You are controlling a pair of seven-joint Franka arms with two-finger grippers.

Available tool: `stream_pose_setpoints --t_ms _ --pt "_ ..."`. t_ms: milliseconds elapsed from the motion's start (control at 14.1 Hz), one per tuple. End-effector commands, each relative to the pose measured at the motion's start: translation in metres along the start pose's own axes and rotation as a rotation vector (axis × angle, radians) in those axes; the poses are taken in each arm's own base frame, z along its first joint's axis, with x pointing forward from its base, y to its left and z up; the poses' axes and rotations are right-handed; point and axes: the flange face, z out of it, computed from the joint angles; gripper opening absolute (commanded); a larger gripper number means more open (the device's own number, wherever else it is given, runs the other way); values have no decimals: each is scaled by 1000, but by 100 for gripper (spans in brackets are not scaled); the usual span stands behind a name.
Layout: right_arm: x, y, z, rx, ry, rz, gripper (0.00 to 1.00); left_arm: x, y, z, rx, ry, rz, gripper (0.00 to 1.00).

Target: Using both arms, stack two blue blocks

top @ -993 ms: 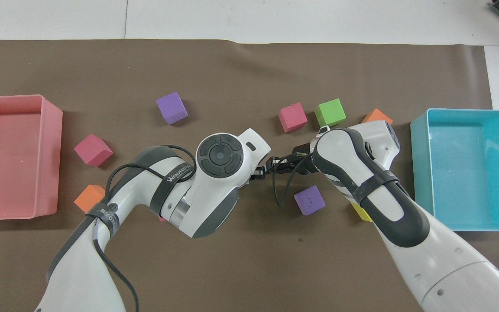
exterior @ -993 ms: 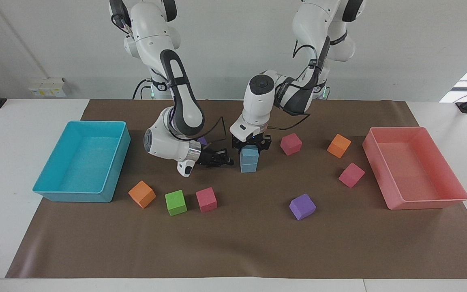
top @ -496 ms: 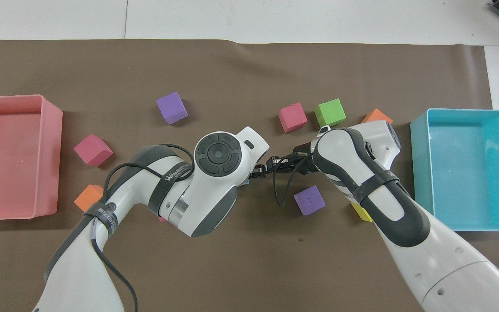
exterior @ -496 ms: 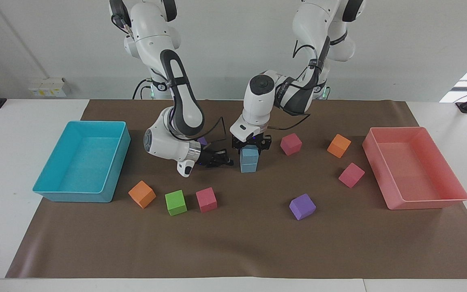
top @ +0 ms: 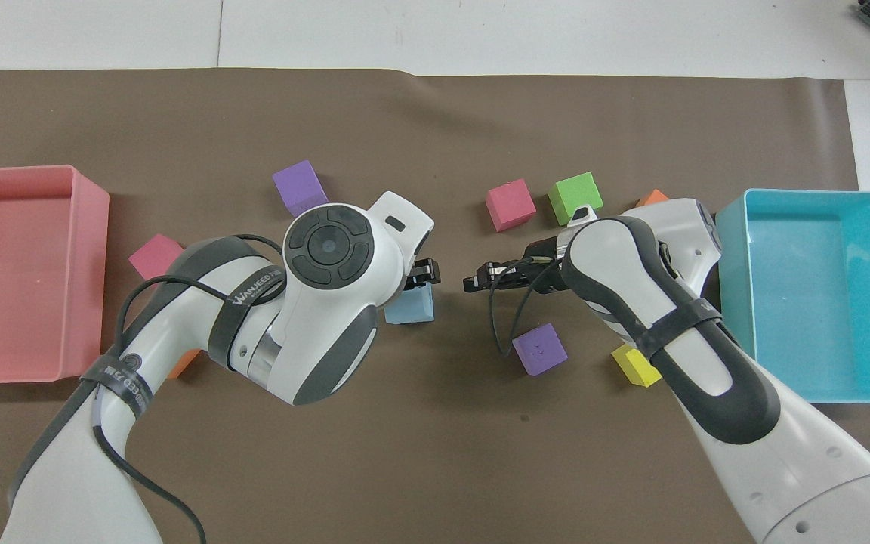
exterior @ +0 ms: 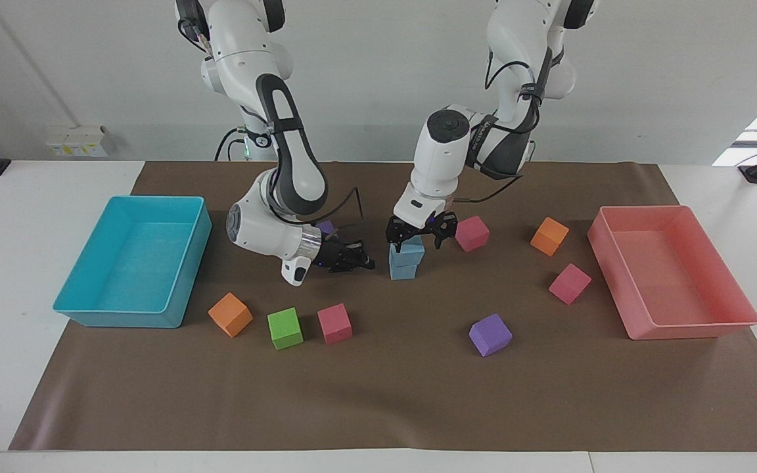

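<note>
Two blue blocks (exterior: pixel 405 261) stand stacked one on the other near the middle of the brown mat (exterior: pixel 378 394) that covers the desk (exterior: pixel 23 190). The upper block sits slightly askew on the lower one, its edges not quite flush. In the overhead view only a corner of the stack (top: pixel 412 306) shows beside the left arm's wrist.

The left gripper (exterior: pixel 416 238) hangs just over the blue stack, pointing down, its jaws spread apart on either side of the top block's upper edge and holding nothing. The left arm's white wrist rises from it toward its base.

The right gripper (exterior: pixel 354 257) lies low and slanting down beside the blue stack, toward the right arm's end of the desk, pointing at the stack with a small gap between them. Its jaws are pressed together with nothing in them. In the overhead view its black tip (top: pixel 484 276) shows apart from the stack.

Placed against the blue stack: a pink cube (exterior: pixel 471 233) sits near it toward the left arm's end, with an orange cube (exterior: pixel 549 236) and another pink cube (exterior: pixel 569 283) farther that way, then the pink tray (exterior: pixel 671 272). A purple cube (exterior: pixel 490 334) lies farther from the robots than the stack. A pink cube (exterior: pixel 334 323), a green cube (exterior: pixel 284 328) and an orange cube (exterior: pixel 230 315) sit in a row farther from the robots, toward the right arm's end, and the cyan tray (exterior: pixel 135 263) stands at that end. A second purple cube (top: pixel 541 349) and a yellow cube (top: pixel 633 365) lie nearer the robots.
</note>
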Motion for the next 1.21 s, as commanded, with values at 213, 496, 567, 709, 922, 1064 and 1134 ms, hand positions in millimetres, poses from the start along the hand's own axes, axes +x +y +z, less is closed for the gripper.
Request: stream_pose_setpoints --t_ms 213,496,567,709,922,1064,1134 --pt "4 -15 -51 -148 18 -8 0 -5 -6 -3 -23 -37 -41 100" --pt "1 -26 -69 -318 -10 -82 0 -4 -9 -3 -16 -45 27 100" --pt "0 -29 -73 -373 -17 -82 0 -4 -10 -2 -10 -52 38 100" --pt "-5 -40 -84 -461 -20 -76 0 5 -26 -19 -17 -38 60 100" --pt "-9 -45 -103 -573 -33 -87 7 16 -59 -51 -7 -45 122 100" --pt "-10 -42 -123 -617 -32 -102 100 23 -86 -72 3 -57 141 100" --pt "-10 -41 -136 -640 -27 -106 100 25 -97 -85 0 -50 158 100"
